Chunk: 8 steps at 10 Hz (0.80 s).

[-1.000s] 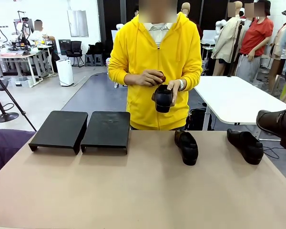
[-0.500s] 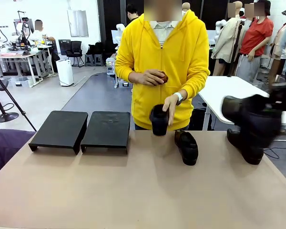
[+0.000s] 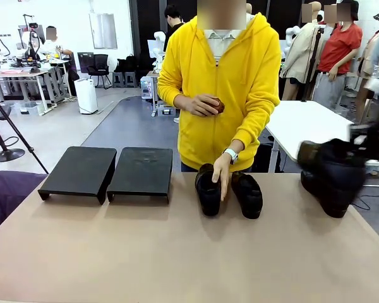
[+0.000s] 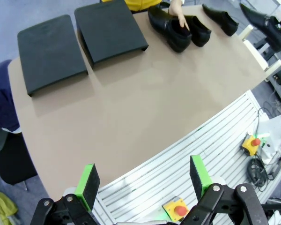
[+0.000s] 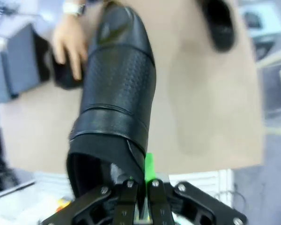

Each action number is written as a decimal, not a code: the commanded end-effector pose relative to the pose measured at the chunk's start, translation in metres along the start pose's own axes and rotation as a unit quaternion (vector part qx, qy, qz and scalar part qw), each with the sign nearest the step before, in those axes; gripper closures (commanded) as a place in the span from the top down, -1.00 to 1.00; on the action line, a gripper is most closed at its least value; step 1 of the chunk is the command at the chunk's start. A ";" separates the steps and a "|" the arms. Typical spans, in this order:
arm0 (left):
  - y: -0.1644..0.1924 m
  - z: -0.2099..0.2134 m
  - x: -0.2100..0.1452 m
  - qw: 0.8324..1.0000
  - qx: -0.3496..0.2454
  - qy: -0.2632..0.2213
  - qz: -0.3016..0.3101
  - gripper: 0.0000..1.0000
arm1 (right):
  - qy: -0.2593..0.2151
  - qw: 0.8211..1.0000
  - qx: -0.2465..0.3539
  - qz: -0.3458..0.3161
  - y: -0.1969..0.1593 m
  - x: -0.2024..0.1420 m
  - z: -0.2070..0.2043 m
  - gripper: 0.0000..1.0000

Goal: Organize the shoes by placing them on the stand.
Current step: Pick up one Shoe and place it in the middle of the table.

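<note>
Right gripper point(image 5: 141, 180) clamped on held shoe point(image 3: 333, 172), swung inward over worktop point(image 3: 177, 252) right side. Left gripper point(image 4: 143, 180) wide, idle. Person's hand point(image 3: 222, 178) just set second shoe point(image 3: 207, 190) down. Stand point(image 3: 107, 169) bare; nothing placed yet.

Person's shoe point(image 3: 208, 189) — was at chest height in the person's hand point(image 3: 222, 180); came down onto the table point(image 3: 177, 252), just to the left of the middle shoe point(image 3: 247, 194), with the hand resting on it.

Gripped shoe point(image 3: 331, 165) — was high at the extreme right; the right gripper point(image 5: 139, 185) carried it leftward and lower, and it ended blurred in front of the right-hand shoe point(image 3: 333, 205).
</note>
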<state>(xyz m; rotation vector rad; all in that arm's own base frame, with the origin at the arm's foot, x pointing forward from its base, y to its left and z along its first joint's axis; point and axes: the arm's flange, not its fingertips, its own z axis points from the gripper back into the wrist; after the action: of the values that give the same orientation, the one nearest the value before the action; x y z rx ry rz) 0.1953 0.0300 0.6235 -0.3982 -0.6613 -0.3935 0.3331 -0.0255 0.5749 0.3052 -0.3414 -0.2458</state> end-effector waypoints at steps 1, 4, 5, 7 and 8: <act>0.001 0.001 0.000 1.000 -0.005 0.000 -0.004 1.00 | -0.013 0.999 -0.021 -0.023 -0.044 -0.019 0.037 -1.00; 0.001 0.001 0.000 1.000 -0.005 0.000 -0.004 1.00 | -0.012 0.999 -0.014 -0.048 -0.062 -0.041 0.036 -1.00; 0.001 0.001 0.000 1.000 -0.005 0.000 -0.004 1.00 | -0.020 0.998 -0.012 -0.057 -0.047 -0.046 0.033 -1.00; 0.001 0.001 0.000 1.000 -0.005 0.000 -0.004 1.00 | -0.024 0.998 -0.023 -0.062 0.006 -0.063 0.034 -1.00; 0.001 0.001 0.000 1.000 -0.005 0.000 -0.004 1.00 | -0.021 0.999 -0.019 -0.040 0.034 -0.070 0.035 -1.00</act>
<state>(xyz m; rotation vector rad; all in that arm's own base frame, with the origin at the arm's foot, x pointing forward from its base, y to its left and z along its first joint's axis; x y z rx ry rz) 0.1953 0.0299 0.6236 -0.3980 -0.6613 -0.3936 0.2639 -0.0091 0.5871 0.2613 -0.3486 -0.3435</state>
